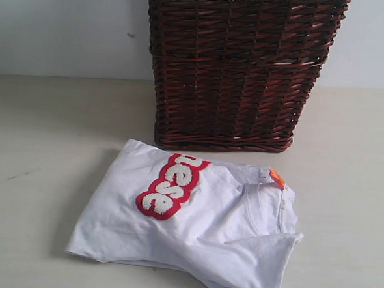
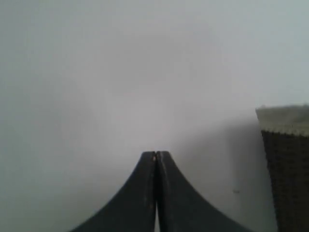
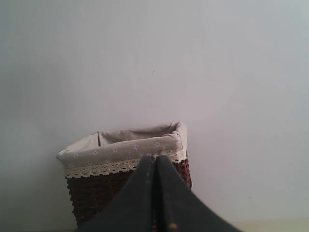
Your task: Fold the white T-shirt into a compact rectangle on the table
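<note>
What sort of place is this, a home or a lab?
Probably a staged test bench, not a lived-in room: a beige table against a plain wall, holding only a white T-shirt and a wicker basket.

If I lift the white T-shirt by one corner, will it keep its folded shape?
Probably not: the T-shirt is thin cloth lying in loose, uneven layers, so it would likely droop and unfold. The fuzzy lettering may hang stiffer.
</note>
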{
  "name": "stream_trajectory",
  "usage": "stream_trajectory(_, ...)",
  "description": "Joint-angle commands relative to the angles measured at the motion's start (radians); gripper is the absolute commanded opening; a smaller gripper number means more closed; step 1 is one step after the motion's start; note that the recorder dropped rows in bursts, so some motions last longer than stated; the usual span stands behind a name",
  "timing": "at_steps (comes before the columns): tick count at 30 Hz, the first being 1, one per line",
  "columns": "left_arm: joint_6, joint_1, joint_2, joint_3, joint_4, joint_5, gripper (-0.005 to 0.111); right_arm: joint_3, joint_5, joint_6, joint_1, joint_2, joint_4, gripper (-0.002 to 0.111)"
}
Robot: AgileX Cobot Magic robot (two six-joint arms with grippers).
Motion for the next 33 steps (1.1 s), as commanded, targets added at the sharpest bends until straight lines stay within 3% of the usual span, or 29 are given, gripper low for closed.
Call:
stream_trajectory(1,-0.021,0.007,-0.005,0.129,0.004,-0.020,0.000,-0.006,0.003,0.002,-0.001,-0.002,0.001,0.000)
stream_trajectory(3,-0.021,0.007,-0.005,0.139,0.004,0.008,0.000,-0.006,0.003,0.002,-0.001,-0.002,0.001,0.000)
stream_trajectory(5,-0.021,0.007,-0.005,0.139,0.004,0.170,0.000,-0.006,0.003,0.002,-0.001,-0.002,0.001,0.000)
stream_trajectory(12,-0.021,0.007,-0.005,0.139,-0.005,0.500,0.000,-0.006,0.003,0.002,-0.001,-0.002,0.001,0.000)
stream_trajectory(33,-0.017,0.007,-0.005,0.139,-0.026,0.496,0.000,-0.006,0.003,0.002,-0.001,-0.002,0.001,0.000)
